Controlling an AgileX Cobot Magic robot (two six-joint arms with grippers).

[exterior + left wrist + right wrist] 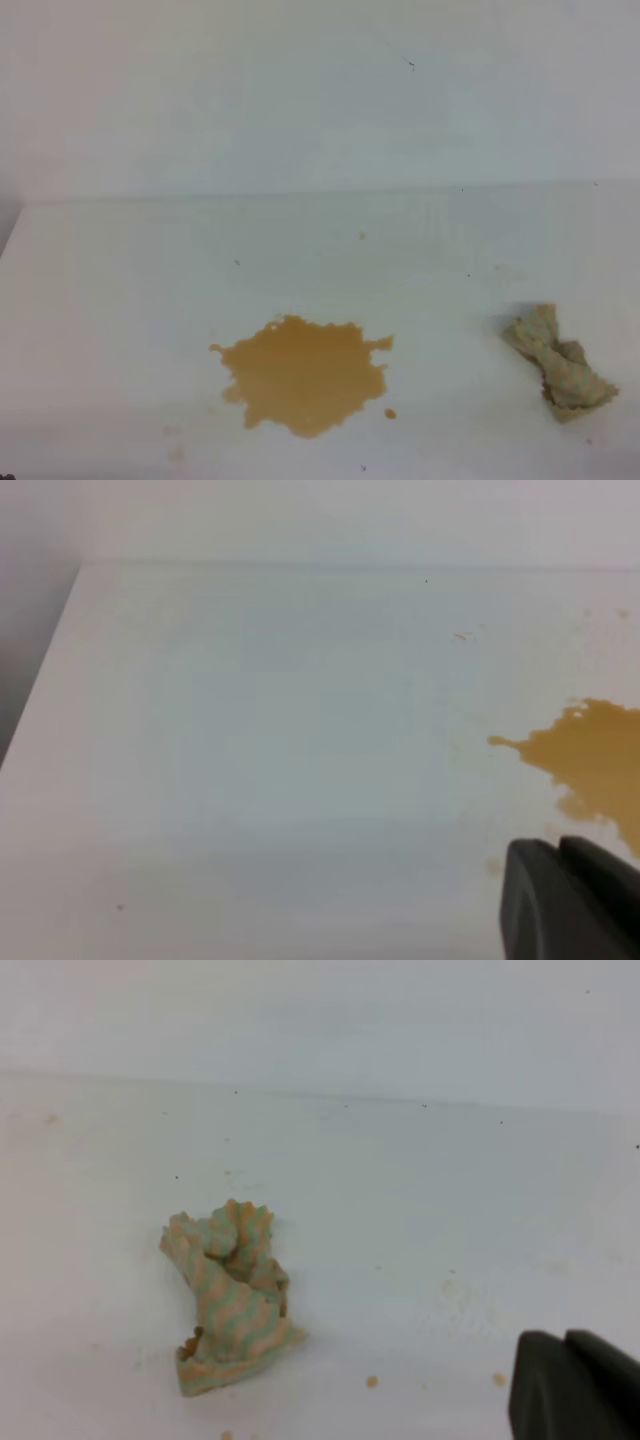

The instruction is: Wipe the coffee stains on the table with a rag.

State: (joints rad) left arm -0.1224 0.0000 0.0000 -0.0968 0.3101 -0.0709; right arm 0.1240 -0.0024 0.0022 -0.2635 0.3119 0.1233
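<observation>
Picking up the rag point(228, 1300) comes first: it lies crumpled on the desk point(420, 1210), ahead and left of the right gripper point(572, 1385), which is closed and empty. Spread that gripper, pinch the rag's raised middle, then drag it left to the coffee stain point(305, 372); the left gripper's point(570, 900) state I cannot tell.

Orange-brown stains point(303, 375) on a white surface point(120, 300); right of them, a tan-and-green zigzag-striped rag point(560, 362).

my left gripper point(575, 900) shows only as a dark corner cut by the frame's bottom right; i can't tell how its jaws stand. my right gripper point(575, 1385) is cropped the same way. the stain point(595, 760) runs off the left wrist view's right edge. the table's point(120, 300) tiny specks are too small to identify.
</observation>
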